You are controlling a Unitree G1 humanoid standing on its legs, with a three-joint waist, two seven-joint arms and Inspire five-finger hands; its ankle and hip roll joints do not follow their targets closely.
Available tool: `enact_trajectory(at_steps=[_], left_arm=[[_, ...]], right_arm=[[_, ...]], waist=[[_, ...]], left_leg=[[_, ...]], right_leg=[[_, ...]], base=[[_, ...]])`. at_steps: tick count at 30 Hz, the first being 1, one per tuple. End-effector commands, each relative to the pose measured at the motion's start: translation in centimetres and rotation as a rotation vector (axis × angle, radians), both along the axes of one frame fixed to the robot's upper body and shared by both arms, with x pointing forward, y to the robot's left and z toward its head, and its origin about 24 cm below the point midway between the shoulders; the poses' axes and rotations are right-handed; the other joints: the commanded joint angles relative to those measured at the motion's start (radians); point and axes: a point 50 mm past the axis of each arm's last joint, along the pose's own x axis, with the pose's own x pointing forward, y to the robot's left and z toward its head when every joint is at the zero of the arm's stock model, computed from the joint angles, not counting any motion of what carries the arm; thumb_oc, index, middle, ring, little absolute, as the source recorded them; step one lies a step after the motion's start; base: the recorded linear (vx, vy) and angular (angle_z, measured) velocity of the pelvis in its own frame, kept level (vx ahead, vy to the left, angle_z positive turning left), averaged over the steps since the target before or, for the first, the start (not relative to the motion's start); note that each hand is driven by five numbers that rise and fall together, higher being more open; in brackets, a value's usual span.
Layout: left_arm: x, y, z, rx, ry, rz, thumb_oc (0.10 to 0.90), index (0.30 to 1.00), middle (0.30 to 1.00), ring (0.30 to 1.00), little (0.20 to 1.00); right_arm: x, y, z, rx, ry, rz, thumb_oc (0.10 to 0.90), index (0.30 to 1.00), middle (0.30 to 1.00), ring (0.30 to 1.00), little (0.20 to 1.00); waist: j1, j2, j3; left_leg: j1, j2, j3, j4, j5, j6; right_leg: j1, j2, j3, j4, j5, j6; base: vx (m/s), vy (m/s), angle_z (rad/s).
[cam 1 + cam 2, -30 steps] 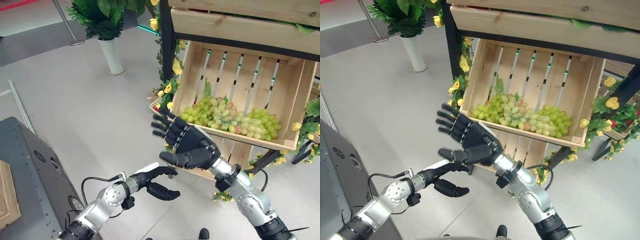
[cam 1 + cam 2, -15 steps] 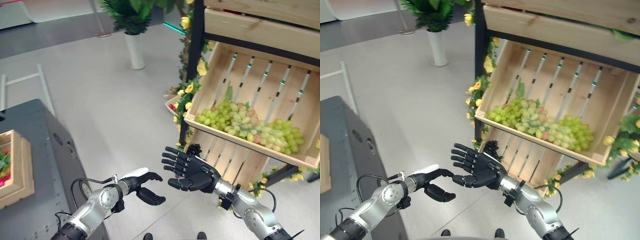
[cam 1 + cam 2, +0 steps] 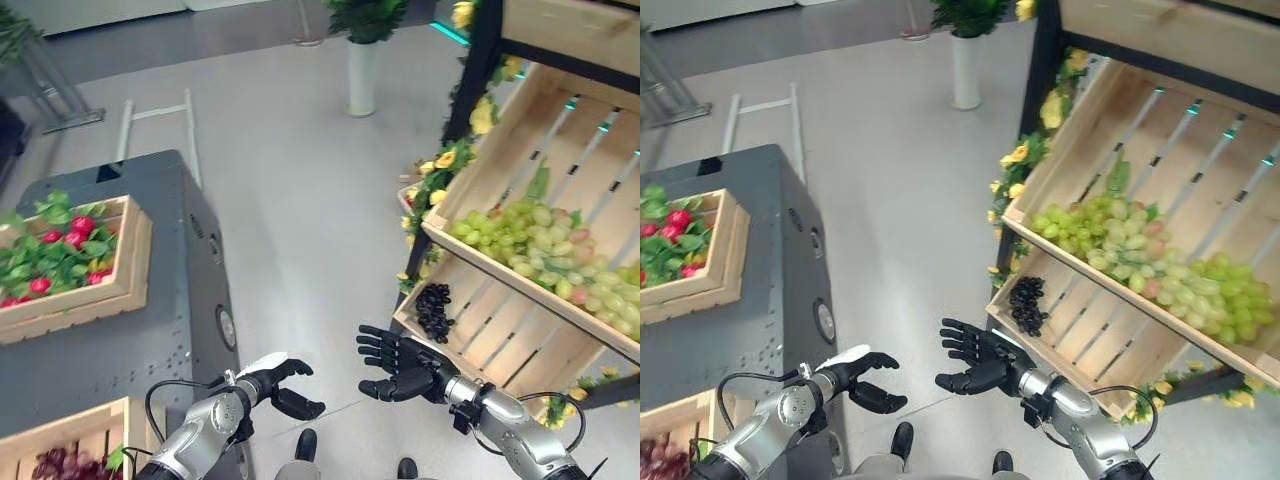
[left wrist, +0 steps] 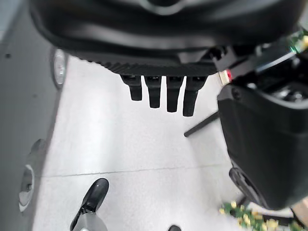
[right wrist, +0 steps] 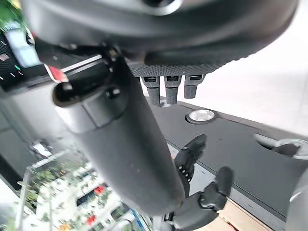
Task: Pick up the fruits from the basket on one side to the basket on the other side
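Green grapes [image 3: 545, 243] heaped along crate [image 3: 470, 195]

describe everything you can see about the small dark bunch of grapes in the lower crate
The small dark bunch of grapes is a compact cluster of near-black round berries, tapering downward. It lies alone on the pale slatted wood of the lower wooden crate, near that crate's front left corner, just below the upper wooden crate holding the green grapes. Nothing else touches it; the robot's right hand, open with fingers spread, is below and apart from it.
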Motion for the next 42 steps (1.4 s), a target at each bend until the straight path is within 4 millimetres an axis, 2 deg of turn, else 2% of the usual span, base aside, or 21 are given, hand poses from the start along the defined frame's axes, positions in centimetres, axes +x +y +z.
enact_trajectory(at_steps=[1,4,7,10,11,14,15,18,24,28,32,35,36,37,39,40,42], left_arm=[[3.4,0.7,4.3,-0.059,-0.202,0.007,0.800,0.900,0.900,0.900,0.900],[3.3,0.2,4.7,-0.086,-0.189,-0.034,0.800,0.900,0.900,0.900,0.900],[3.2,0.6,5.2,-0.100,-0.207,-0.035,0.800,0.900,0.900,0.900,0.900],[3.3,0.4,5.7,-0.120,-0.212,-0.054,0.800,0.900,0.900,0.900,0.900],[3.3,0.3,5.7,-0.124,-0.213,-0.055,0.800,0.900,0.900,0.900,0.900],[3.7,-0.6,5.9,-0.142,-0.218,-0.099,0.800,0.900,0.900,0.900,0.900],[3.8,-0.8,5.9,-0.149,-0.218,-0.107,0.800,0.900,0.900,0.900,0.900],[3.4,-0.7,5.8,-0.149,-0.211,-0.097,0.800,0.900,0.900,0.900,0.900],[2.8,0.2,6.1,-0.143,-0.231,-0.096,0.800,0.900,0.900,0.900,0.900],[3.3,0.9,7.0,-0.144,-0.282,-0.073,0.800,0.900,0.900,0.900,0.900],[3.6,1.1,7.5,-0.157,-0.307,-0.061,0.800,0.900,0.900,0.900,0.900],[3.8,1.1,7.8,-0.177,-0.326,-0.046,0.800,0.900,0.900,0.900,0.900],[3.8,1.1,7.9,-0.182,-0.329,-0.046,0.800,0.900,0.900,0.900,0.900],[3.9,0.9,8.0,-0.181,-0.339,-0.055,0.800,0.900,0.900,0.900,0.900],[3.9,0.6,8.0,-0.182,-0.345,-0.067,0.800,0.900,0.900,0.900,0.900],[4.0,0.5,8.0,-0.185,-0.347,-0.067,0.800,0.900,0.900,0.900,0.900],[4.1,0.0,8.0,-0.183,-0.360,-0.060,0.800,0.900,0.900,0.900,0.900]], right_arm=[[3.4,2.1,5.7,0.235,-0.309,-0.026,0.800,0.900,0.900,0.900,0.900],[3.3,1.8,5.4,0.190,-0.314,-0.040,0.800,0.900,0.900,0.900,0.900],[3.0,1.2,5.3,0.166,-0.312,-0.035,0.800,0.900,0.900,0.900,0.900],[3.1,0.3,5.3,0.125,-0.317,-0.065,0.800,0.900,0.900,0.900,0.900],[3.3,0.0,5.3,0.149,-0.310,-0.106,0.800,0.900,0.900,0.900,0.900],[3.8,-0.2,5.5,0.203,-0.312,-0.226,0.800,0.900,0.900,0.900,0.900],[3.8,0.2,5.4,0.203,-0.316,-0.242,0.800,0.900,0.900,0.900,0.900],[3.6,1.0,4.9,0.204,-0.303,-0.253,0.800,0.900,0.900,0.900,0.900],[2.9,1.8,4.4,0.247,-0.264,-0.270,0.800,0.900,0.900,0.900,0.900],[2.7,2.2,4.2,0.255,-0.249,-0.282,0.800,0.900,0.900,0.900,0.900],[2.6,1.9,4.2,0.246,-0.254,-0.278,0.800,0.900,0.900,0.900,0.900],[2.5,1.5,4.4,0.233,-0.262,-0.284,0.800,0.900,0.900,0.900,0.900],[2.5,1.4,4.4,0.231,-0.262,-0.287,0.800,0.900,0.900,0.900,0.900],[2.4,1.1,4.5,0.229,-0.262,-0.288,0.800,0.900,0.900,0.900,0.900],[2.1,0.7,4.4,0.215,-0.272,-0.282,0.800,0.900,0.900,0.900,0.900],[2.0,0.7,4.4,0.214,-0.274,-0.280,0.800,0.900,0.900,0.900,0.900],[1.8,0.7,4.6,0.205,-0.283,-0.253,0.800,0.900,0.900,0.900,0.900]], waist=[[0.015,-0.110,0.002],[0.009,-0.117,0.002],[0.006,-0.113,-0.012],[0.002,-0.094,-0.035],[-0.002,-0.085,-0.047],[-0.017,-0.063,-0.074],[-0.018,-0.051,-0.082],[-0.005,-0.038,-0.087],[0.010,-0.039,-0.089],[0.027,-0.041,-0.076],[0.034,-0.040,-0.061],[0.027,-0.037,-0.028],[0.024,-0.038,-0.021],[0.011,-0.041,-0.006],[-0.020,-0.052,0.002],[-0.023,-0.053,0.001],[-0.039,-0.069,-0.004]], left_leg=[[0.010,-0.103,0.147,0.157,-0.131,0.000],[0.018,-0.087,0.209,0.234,-0.155,0.007],[0.036,-0.051,0.259,0.248,-0.134,-0.008],[0.084,0.003,0.338,0.182,-0.116,-0.041],[0.105,0.028,0.388,0.130,-0.094,-0.053],[0.152,0.050,0.488,-0.005,-0.069,-0.058],[0.167,0.038,0.489,-0.055,-0.064,-0.055],[0.168,0.007,0.431,-0.078,-0.079,-0.042],[0.176,-0.050,0.386,-0.078,-0.117,-0.006],[0.180,-0.093,0.376,-0.078,-0.146,0.033],[0.182,-0.118,0.367,-0.078,-0.157,0.054],[0.187,-0.151,0.318,-0.078,-0.159,0.089],[0.188,-0.155,0.304,-0.078,-0.158,0.094],[0.180,-0.159,0.277,-0.078,-0.142,0.106],[0.180,-0.161,0.215,-0.076,-0.139,0.106],[0.176,-0.160,0.207,-0.076,-0.137,0.105],[0.169,-0.164,0.169,-0.075,-0.145,0.104]], right_leg=[[-0.018,0.006,-0.039,0.012,0.025,-0.050],[-0.030,-0.017,-0.084,0.027,0.033,-0.052],[-0.030,-0.033,-0.133,0.019,0.034,-0.054],[-0.012,-0.041,-0.192,0.007,0.016,-0.050],[-0.010,-0.047,-0.228,0.007,0.013,-0.049],[-0.008,-0.064,-0.295,0.011,0.015,-0.039],[-0.010,-0.072,-0.311,0.018,0.018,-0.030],[-0.022,-0.087,-0.302,0.044,0.017,-0.009],[-0.029,-0.118,-0.293,0.054,0.043,0.032],[-0.061,-0.179,-0.312,0.106,0.073,0.069],[-0.087,-0.226,-0.307,0.191,0.096,0.079],[-0.158,-0.267,-0.224,0.400,0.124,0.083],[-0.173,-0.265,-0.200,0.433,0.126,0.081],[-0.207,-0.245,-0.145,0.464,0.141,0.060],[-0.213,-0.176,-0.048,0.386,0.120,0.052],[-0.213,-0.168,-0.037,0.365,0.122,0.050],[-0.194,-0.146,0.021,0.226,0.124,0.052]], base=[[-0.06,-0.010,0.82],[-0.05,0.026,0.91],[-0.04,0.072,1.18],[0.02,0.169,1.02],[0.04,0.218,1.21],[-0.01,0.306,1.42],[0.02,0.331,1.45],[0.05,0.286,1.16],[0.04,0.264,0.25],[-0.02,0.333,0.12],[-0.02,0.247,0.05],[0.00,0.241,0.28],[-0.06,0.099,0.50],[-0.05,0.023,0.55],[-0.01,-0.079,0.77],[0.03,-0.151,0.87],[0.04,-0.162,0.86]])
